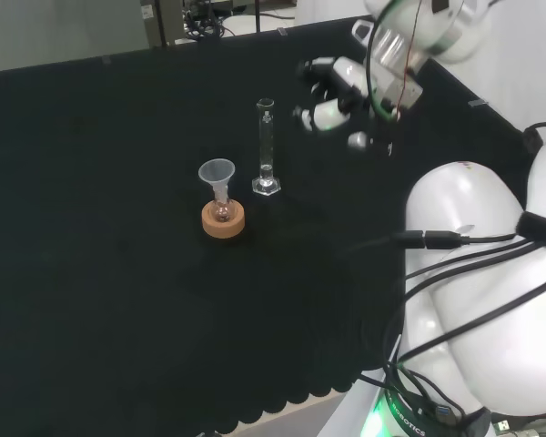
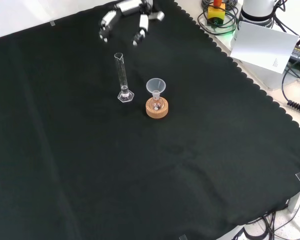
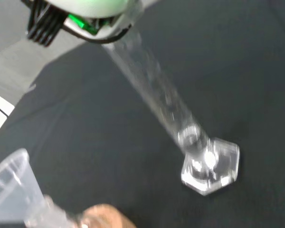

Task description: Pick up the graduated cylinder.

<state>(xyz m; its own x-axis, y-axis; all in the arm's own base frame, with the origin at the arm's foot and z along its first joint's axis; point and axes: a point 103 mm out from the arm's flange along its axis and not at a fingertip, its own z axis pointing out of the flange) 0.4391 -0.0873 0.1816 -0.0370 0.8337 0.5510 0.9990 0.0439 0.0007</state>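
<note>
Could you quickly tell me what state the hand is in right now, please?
Hand: open, fingers relaxed and apart, holding nothing; it hangs clear of the graduated cylinder, which stands upright on the cloth.

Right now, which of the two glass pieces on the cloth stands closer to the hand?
The graduated cylinder, the tall thin tube on a hexagonal foot. The hand hovers open just beyond it; the funnel-topped flask on its cork ring sits farther away.

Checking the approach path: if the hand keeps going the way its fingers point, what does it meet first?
Probably the graduated cylinder. The open hand points at its upper part with bare cloth between; the funnel stands beyond. Depth is uncertain.
</note>
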